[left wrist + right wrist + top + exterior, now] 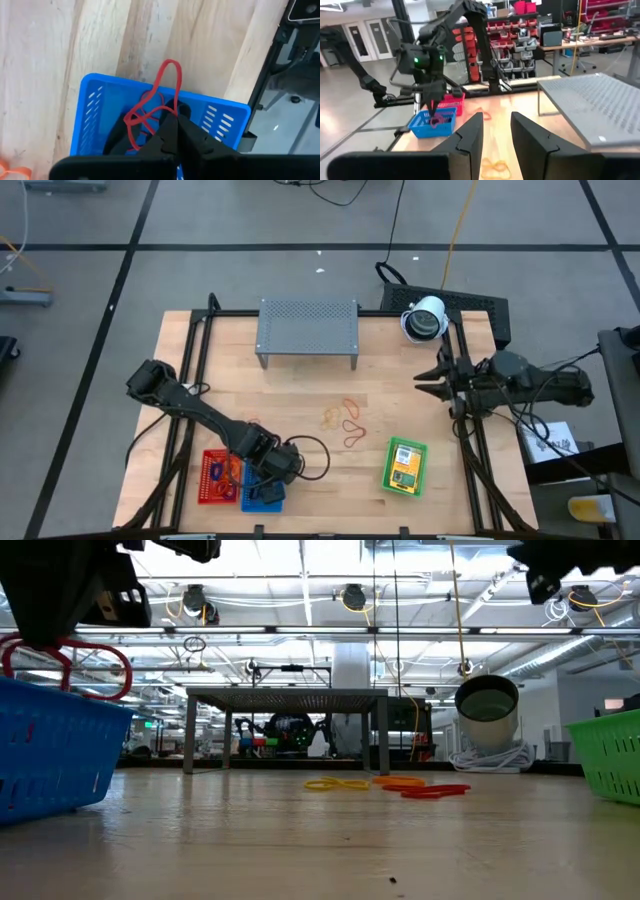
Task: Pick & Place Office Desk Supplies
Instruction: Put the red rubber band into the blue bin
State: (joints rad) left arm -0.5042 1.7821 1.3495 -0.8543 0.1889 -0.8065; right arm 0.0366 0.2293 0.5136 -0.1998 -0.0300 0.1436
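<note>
I see a grey floor (pixel 200 220) crossed by dark lines in the high view's upper half; ceiling lights (pixel 300 560) fill the low view's top; red storage bins (pixel 520 30) occupy the right wrist view's upper centre.

Grey shelf (pixel 307 327), red basket (pixel 213 477), blue basket (pixel 262 497), green basket (pixel 405 466).

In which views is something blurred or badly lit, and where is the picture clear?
Low view: blue basket near the lens is soft, ceiling lamps glare. Left wrist view: left gripper and red rubber band are sharp. Right wrist view: right gripper fingers blurred. High view: evenly lit.
</note>
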